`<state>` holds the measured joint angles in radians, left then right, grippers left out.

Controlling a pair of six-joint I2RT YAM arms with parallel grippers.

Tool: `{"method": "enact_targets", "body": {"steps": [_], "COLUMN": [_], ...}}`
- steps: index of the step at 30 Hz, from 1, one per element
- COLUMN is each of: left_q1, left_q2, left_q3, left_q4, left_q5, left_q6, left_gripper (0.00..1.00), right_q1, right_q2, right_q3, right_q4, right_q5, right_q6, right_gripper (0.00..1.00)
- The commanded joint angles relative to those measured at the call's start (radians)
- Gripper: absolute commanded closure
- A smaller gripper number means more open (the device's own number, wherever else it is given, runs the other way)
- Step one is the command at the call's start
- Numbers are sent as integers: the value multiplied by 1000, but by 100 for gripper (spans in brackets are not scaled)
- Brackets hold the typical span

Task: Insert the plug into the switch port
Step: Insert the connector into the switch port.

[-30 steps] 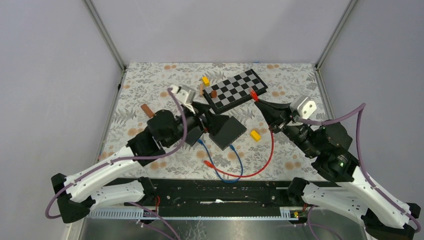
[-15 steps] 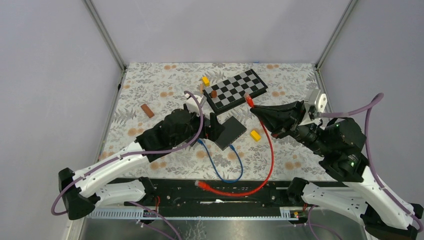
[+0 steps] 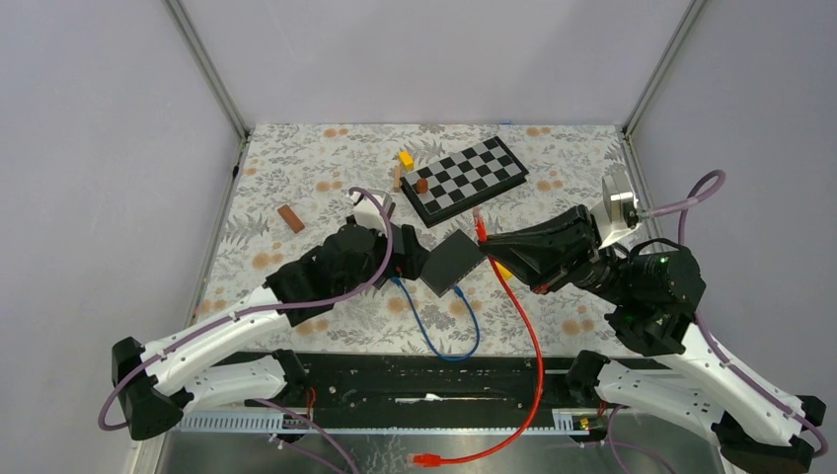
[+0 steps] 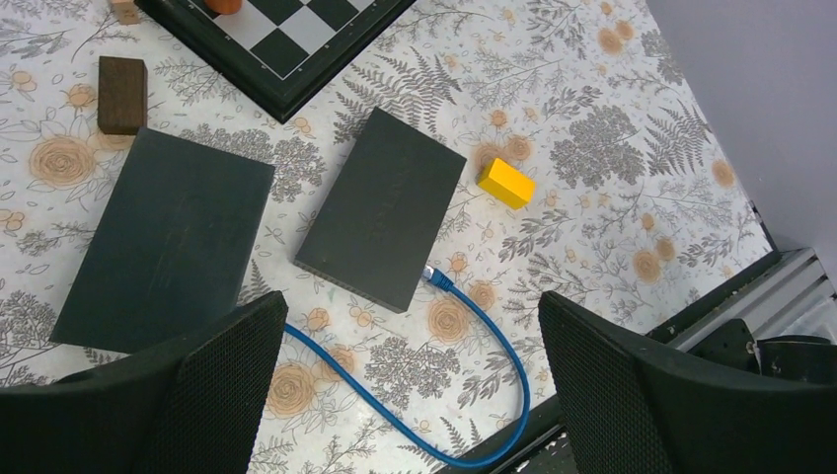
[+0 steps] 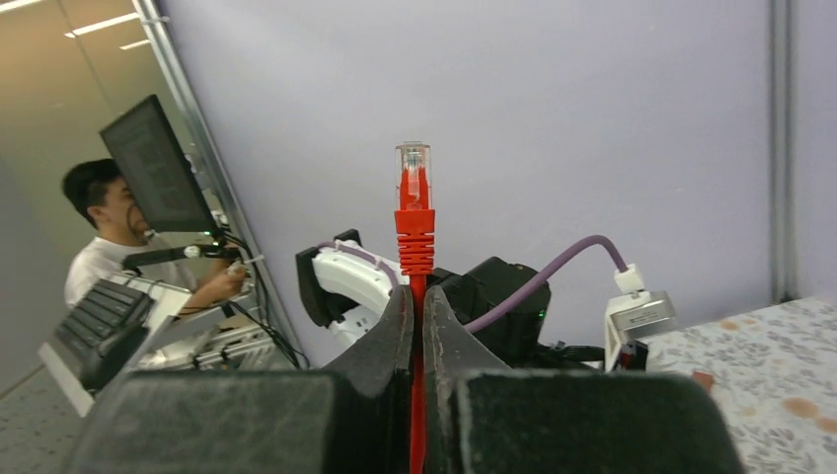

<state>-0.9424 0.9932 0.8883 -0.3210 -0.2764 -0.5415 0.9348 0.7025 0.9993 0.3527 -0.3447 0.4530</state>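
Jaws on the right arm (image 3: 632,281) are clenched on the red cable (image 3: 521,316) just below its plug (image 5: 414,188). The right wrist view shows the plug's clear tip poking past them, with a person at a monitor behind. The top view alone shows the cable trailing off the desk (image 3: 296,158) over the front rail. The left wrist view shows the switch (image 4: 380,222) with a blue cable (image 4: 494,346) at its edge, a second dark box (image 4: 168,237) beside it and a yellow block (image 4: 506,184) near. The right arm reaches left, holding the plug near the switch's far corner. The left arm (image 3: 336,262) hangs over the desk's middle, jaws released wide and holding nothing.
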Motion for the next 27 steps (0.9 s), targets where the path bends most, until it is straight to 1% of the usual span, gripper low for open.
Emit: {"method": "enact_targets", "body": {"steps": [1, 7, 14, 18, 21, 22, 23, 25, 27], "left_q1": [6, 6, 5, 6, 14, 30, 61, 149, 273], "left_q2": [-28, -31, -72, -102, -116, -111, -104, -84, -58], "left_q3": [-12, -27, -61, -81, -92, -86, -76, -73, -86], "left_q4": [45, 63, 101, 114, 114, 105, 99, 115, 140], "left_q5": [-38, -14, 20, 13, -44, -37, 13, 128, 221], "left_q6": [10, 49, 99, 114, 109, 105, 102, 72, 30], "left_gripper": [1, 1, 1, 1, 1, 1, 1, 1, 1], "right_q1": [0, 0, 1, 0, 1, 1, 0, 0, 1], "right_q2": [2, 29, 53, 38, 22, 17, 12, -7, -23], "right_q3": [-46, -79, -83, -85, -76, -77, -81, -98, -118], "right_q4": [185, 277, 287, 188, 26, -34, -87, -200, -289], "right_q5": [-31, -92, -191, -193, -142, -113, -84, 33, 146], "right_q6": [143, 187, 141, 28, -86, -121, -152, -186, -220], "right_gripper": [100, 100, 100, 100, 100, 100, 100, 100, 100]}}
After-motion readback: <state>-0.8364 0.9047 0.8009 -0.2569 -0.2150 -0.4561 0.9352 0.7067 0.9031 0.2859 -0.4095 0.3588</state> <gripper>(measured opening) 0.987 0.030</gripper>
